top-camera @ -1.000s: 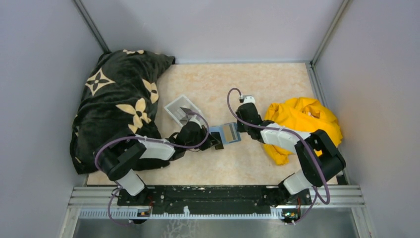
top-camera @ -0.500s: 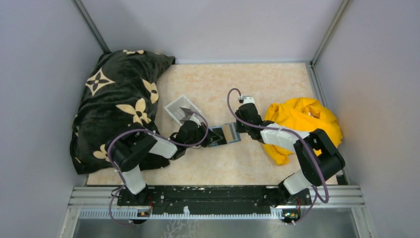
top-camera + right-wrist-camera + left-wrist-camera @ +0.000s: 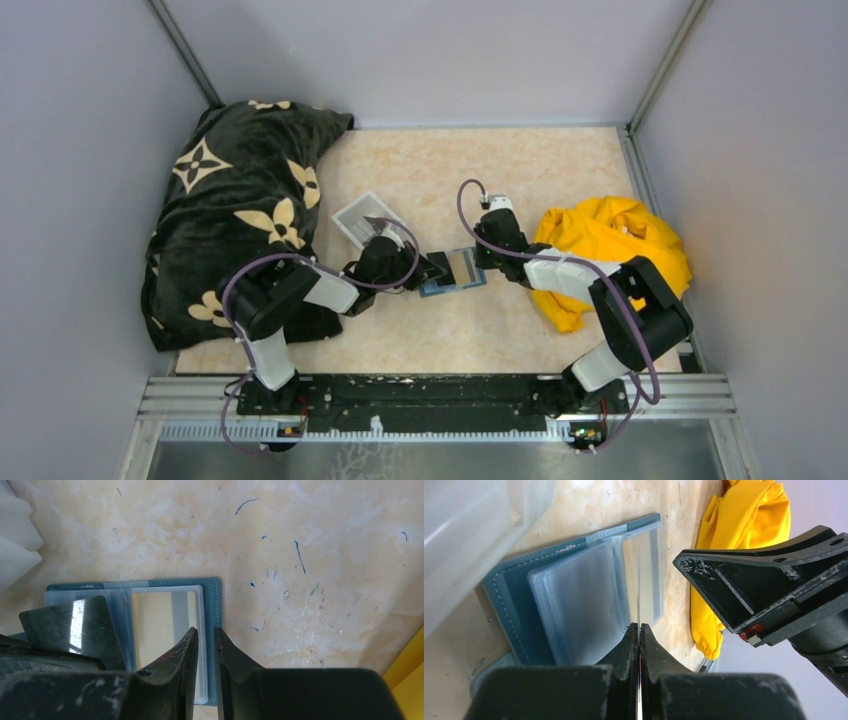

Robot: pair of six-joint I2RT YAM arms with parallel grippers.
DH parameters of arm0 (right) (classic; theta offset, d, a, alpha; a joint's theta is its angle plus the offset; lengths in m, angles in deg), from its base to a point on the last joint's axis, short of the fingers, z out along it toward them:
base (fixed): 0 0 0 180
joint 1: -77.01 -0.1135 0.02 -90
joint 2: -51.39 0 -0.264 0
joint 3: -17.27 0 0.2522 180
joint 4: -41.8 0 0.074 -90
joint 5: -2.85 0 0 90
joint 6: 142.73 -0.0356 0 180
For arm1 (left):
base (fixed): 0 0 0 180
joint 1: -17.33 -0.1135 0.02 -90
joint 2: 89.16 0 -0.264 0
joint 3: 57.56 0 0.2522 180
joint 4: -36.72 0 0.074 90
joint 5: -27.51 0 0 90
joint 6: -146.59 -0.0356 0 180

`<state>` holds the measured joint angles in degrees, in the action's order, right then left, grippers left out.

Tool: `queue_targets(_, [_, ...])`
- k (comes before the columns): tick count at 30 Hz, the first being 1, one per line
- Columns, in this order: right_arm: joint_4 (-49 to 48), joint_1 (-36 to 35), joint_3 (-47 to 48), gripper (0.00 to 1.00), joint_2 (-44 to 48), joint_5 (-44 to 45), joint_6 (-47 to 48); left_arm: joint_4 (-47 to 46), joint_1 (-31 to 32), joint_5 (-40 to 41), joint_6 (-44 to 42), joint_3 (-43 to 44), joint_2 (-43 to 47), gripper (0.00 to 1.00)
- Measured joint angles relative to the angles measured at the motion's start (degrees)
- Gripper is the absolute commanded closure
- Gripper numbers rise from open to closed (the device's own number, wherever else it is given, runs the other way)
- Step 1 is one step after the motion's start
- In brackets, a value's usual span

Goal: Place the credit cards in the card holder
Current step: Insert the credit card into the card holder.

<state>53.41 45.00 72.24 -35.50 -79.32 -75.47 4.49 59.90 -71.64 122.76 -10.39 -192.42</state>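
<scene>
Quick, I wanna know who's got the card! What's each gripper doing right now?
Left gripper: closed on a grey credit card.
Right gripper: nearly shut over the card holder's edge; gripping it cannot be told.

We had the top camera high at the near edge, looking down on the whole table (image 3: 520, 160); left wrist sat low, close, facing the yellow cloth (image 3: 744, 525); right wrist looked down, close; all shared the card holder (image 3: 455, 272).

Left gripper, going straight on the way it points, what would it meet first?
Probably the card holder: the card pinched in the left gripper points at its clear sleeves, though depth is unclear.
</scene>
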Motion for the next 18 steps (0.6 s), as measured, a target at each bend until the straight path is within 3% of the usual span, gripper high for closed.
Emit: queue_targets(18, [-0.2, 0.0, 0.0, 0.82, -0.63, -0.22, 0.0, 0.96, -1.01, -1.62, -1.09, 1.51, -2.51, 1.0])
